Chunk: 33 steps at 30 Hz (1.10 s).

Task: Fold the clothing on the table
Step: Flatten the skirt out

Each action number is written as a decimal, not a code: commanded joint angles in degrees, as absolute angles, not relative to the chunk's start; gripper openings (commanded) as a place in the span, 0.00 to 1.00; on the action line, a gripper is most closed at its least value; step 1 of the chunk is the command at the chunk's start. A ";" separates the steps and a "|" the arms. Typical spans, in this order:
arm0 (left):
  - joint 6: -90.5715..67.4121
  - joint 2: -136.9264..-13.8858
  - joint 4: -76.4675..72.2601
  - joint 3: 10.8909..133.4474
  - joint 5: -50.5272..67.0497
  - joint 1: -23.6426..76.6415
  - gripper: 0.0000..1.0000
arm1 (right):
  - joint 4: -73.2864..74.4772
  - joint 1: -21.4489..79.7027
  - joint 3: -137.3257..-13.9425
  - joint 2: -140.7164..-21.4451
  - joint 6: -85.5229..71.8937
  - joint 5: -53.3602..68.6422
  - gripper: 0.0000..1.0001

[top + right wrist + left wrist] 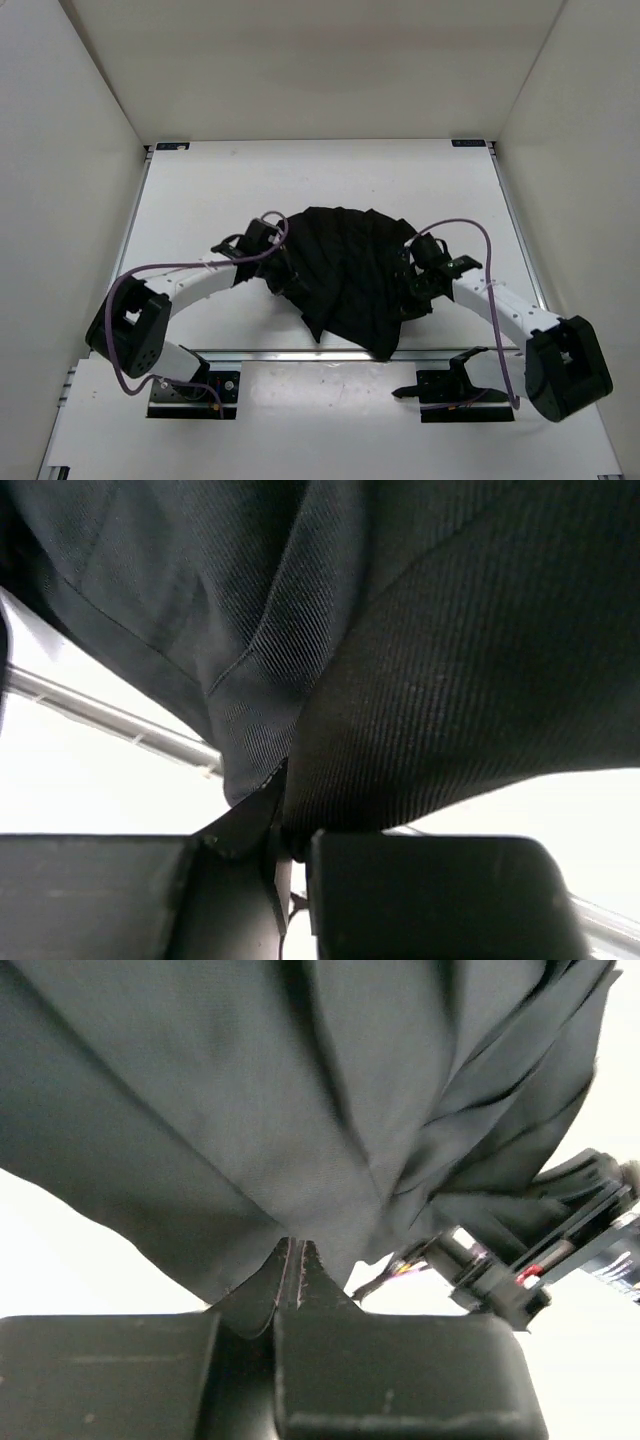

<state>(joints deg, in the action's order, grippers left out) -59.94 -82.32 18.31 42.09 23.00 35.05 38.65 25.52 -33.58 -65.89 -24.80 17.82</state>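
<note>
Both arms of a two-arm rig grip the clothing [345,275], a black pleated garment bunched at the centre of the white table [200,190]. The left gripper [272,258] has its jaws pressed together on the cloth's 9 o'clock edge. The right gripper [412,278] pinches the 3 o'clock edge in the same way. The wrist views confirm this: the left gripper [292,1260] and the right gripper [280,825] each trap a thin fold of fabric between closed jaws, with cloth draping above them.

The step in hand looks like the grasp that opens a fold, with both side edges secured and no fold laid yet. The next move likely calls for both arms to travel together, keeping the cloth taut enough to flatten its creases, then to carry one edge over the other.

The garment's 6 o'clock tip reaches the aluminium rail [270,353] at the near edge and could catch there. A purple cable [460,225] loops above each wrist, close to the cloth. White side walls [60,150] bound the table at 9 and 3 o'clock, well apart from the work.
</note>
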 commanded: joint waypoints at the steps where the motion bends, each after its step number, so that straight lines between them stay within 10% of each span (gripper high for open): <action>1: -54.96 -82.42 21.07 50.49 26.01 27.18 0.00 | 36.20 21.10 -44.24 -70.63 -21.04 22.06 0.00; 9: -45.01 -95.53 45.68 94.90 30.48 11.61 0.00 | 52.90 14.95 -96.12 -89.02 -13.01 19.77 0.00; 12: -44.64 -90.65 42.65 86.19 31.73 14.83 0.01 | 50.12 14.76 -91.09 -87.81 -13.80 20.74 0.00; 16: -55.07 -81.58 24.49 62.12 30.33 25.63 0.42 | 43.88 16.17 -78.52 -84.39 -15.99 21.53 0.00; 24: -61.18 -85.25 15.46 53.79 24.17 34.55 0.47 | 43.85 18.97 -76.89 -85.42 -16.69 22.23 0.00; 33: -56.79 -75.59 20.91 48.43 25.05 21.46 0.49 | 51.67 27.77 -110.38 -100.37 -16.87 28.47 0.00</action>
<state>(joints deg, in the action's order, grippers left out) -59.61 -79.02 18.46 48.36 25.23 23.57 49.39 27.16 -101.67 -100.49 -16.56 25.71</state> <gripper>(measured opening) 0.483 0.033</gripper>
